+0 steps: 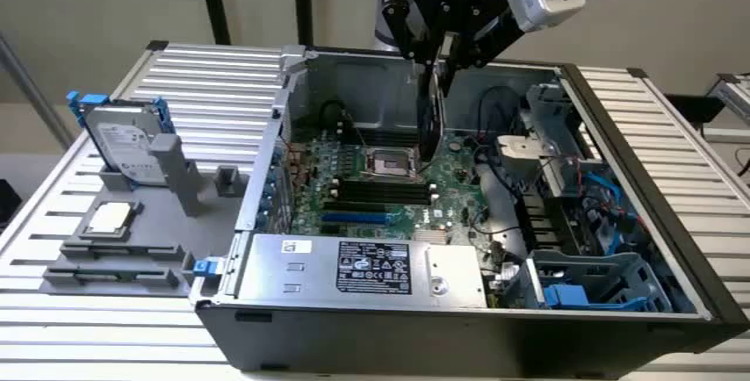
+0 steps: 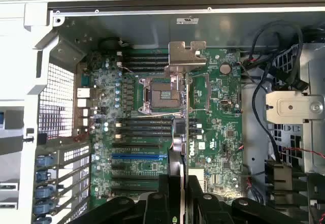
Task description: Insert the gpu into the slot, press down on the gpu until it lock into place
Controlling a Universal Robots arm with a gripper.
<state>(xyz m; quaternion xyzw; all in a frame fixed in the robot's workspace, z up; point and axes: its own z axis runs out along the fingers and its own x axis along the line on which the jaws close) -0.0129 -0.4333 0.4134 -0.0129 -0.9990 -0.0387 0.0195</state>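
Green-boarded and black-covered, with a thin silver metal end bracket, the flat rectangular gpu (image 1: pixel 431 113) hangs upright over the large green motherboard (image 1: pixel 451 179), close by its square metal processor socket (image 1: pixel 389 163). The black gripper (image 1: pixel 440 61) grasps the card's upper edge, its jaws clenched on either face. The long narrow bright-blue plastic slot (image 1: pixel 355 219) lies uncovered on the motherboard, apart from the card, towards the silver labelled power supply box (image 1: pixel 364 267).
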